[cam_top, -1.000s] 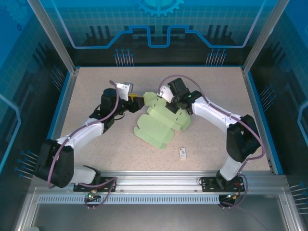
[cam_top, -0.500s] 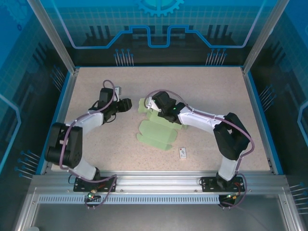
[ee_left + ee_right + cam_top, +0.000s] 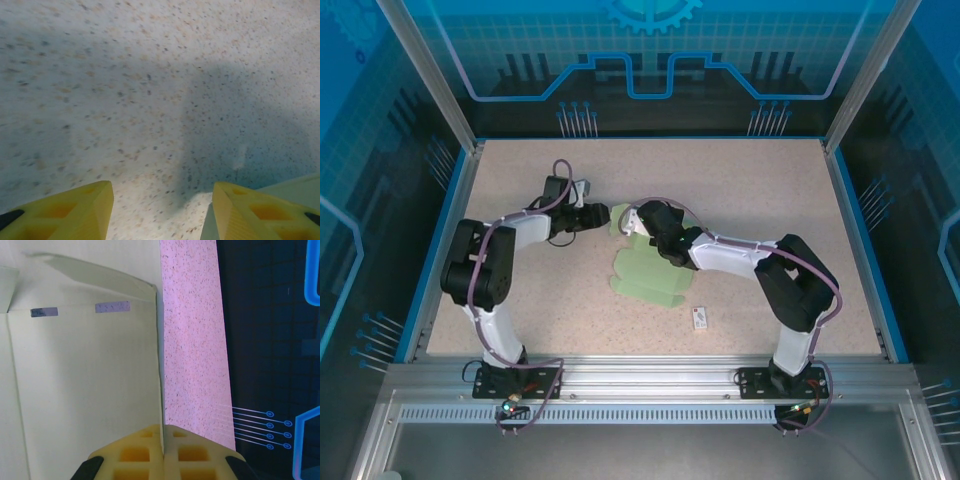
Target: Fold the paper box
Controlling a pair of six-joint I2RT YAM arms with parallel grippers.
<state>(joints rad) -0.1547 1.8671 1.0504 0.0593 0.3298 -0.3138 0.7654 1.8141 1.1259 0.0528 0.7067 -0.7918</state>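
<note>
While a small white tag (image 3: 700, 318) lies on the table (image 3: 770, 190) just nearer the arm bases than the paper box (image 3: 645, 278), that pale green flapped cut-out rests mid-table. At the paper box's far edge the right gripper (image 3: 162, 427) is clenched on the card's rim; just left of that edge the left gripper (image 3: 162, 186) hovers released, yellow fingers (image 3: 75, 210) spread, a card corner beside one finger.

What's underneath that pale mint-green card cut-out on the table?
The pale mint-green card cut-out lies on the speckled beige tabletop; anything directly beneath it is hidden by the card itself.
</note>
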